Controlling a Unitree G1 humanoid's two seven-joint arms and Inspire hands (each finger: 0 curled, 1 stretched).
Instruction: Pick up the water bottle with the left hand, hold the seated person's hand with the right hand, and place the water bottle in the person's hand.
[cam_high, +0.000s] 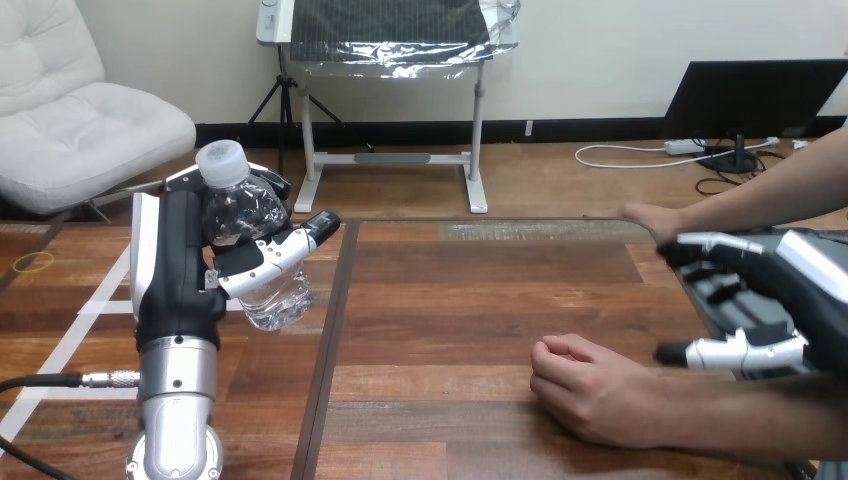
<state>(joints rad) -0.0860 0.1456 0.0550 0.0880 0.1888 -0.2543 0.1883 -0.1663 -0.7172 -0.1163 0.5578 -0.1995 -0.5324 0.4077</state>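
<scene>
the left hand (175, 270) has its fingers (270, 255) curled round the water bottle (240, 215). the bottle is lifted clear of the surface (450, 300) at the left, nearly upright, with its white cap (222, 160) on top. the grip sits round the bottle's middle, so the cap end and the base both stick out.

the right hand (770, 300) hovers at the right with fingers and thumb spread wide, clasping nothing. the person's near hand (585, 390) rests on the surface as a loose fist, just left of and below that spread hand, and the two look apart. the person's far hand (650, 215) lies at the surface's far edge, beyond the right hand.

the step in hand looks like taking hold of the person's near hand. to do it well, the right hand should lower and slide left, then close softly round the wrist or the back of the fist rather than over the knuckles. that leaves the person's palm free to turn up and open. light pressure is enough.

meanwhile the bottle is best kept steady and well apart until that hold is sure. its thin clear wall will likely dent, so the grip should not tighten. the bottle can then cross low and go base first into the palm.
</scene>
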